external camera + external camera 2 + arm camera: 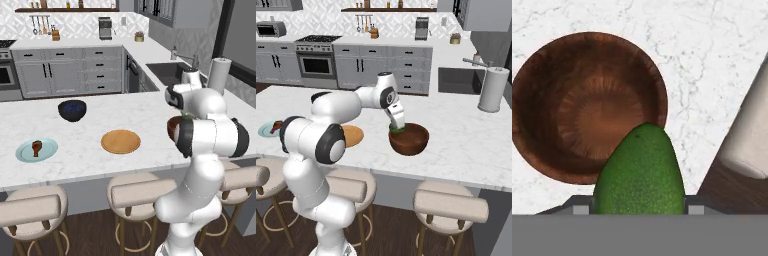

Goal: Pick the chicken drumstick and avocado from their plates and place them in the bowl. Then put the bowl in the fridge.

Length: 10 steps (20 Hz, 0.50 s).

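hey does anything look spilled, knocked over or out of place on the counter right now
Nothing stands out. The drumstick lies on its blue plate, the brown bowl sits upright and empty, and the end effector holds the avocado above it.

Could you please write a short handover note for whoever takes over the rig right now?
Gripper: shut on the avocado, held over the near rim of the wooden bowl, not yet released.
Bowl: empty, on the island counter in front of the arm.
Chicken drumstick: lying on the pale blue plate, at the counter's left.
Tan wooden plate: bare.
Done: avocado lifted off its plate.
Left: drop avocado into bowl, fetch drumstick into bowl, carry bowl to the fridge.
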### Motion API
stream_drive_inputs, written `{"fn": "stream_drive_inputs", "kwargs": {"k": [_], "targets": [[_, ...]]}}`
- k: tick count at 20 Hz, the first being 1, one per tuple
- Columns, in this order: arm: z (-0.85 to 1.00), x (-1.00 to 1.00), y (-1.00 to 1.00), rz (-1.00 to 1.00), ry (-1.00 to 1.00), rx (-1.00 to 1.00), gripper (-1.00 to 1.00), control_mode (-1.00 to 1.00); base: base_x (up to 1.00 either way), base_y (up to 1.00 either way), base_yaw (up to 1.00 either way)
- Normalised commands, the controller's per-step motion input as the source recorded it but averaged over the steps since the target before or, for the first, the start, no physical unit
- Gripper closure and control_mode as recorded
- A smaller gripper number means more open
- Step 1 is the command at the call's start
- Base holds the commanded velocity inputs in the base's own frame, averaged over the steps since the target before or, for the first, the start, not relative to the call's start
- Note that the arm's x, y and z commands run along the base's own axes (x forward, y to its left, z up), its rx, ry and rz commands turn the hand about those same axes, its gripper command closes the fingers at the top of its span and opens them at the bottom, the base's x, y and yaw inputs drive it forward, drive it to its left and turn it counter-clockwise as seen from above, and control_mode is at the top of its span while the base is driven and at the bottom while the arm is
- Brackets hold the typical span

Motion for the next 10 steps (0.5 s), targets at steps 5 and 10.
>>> {"fn": "stream_drive_inputs", "kwargs": {"k": [5,10], "targets": [[-0.27,0.31,-0.59,0.01,-0.13,0.02,1.00,-1.00,0.00,0.00,0.00],[-0.20,0.47,-0.27,0.00,-0.06,0.03,-1.00,-1.00,0.00,0.00,0.00]]}}
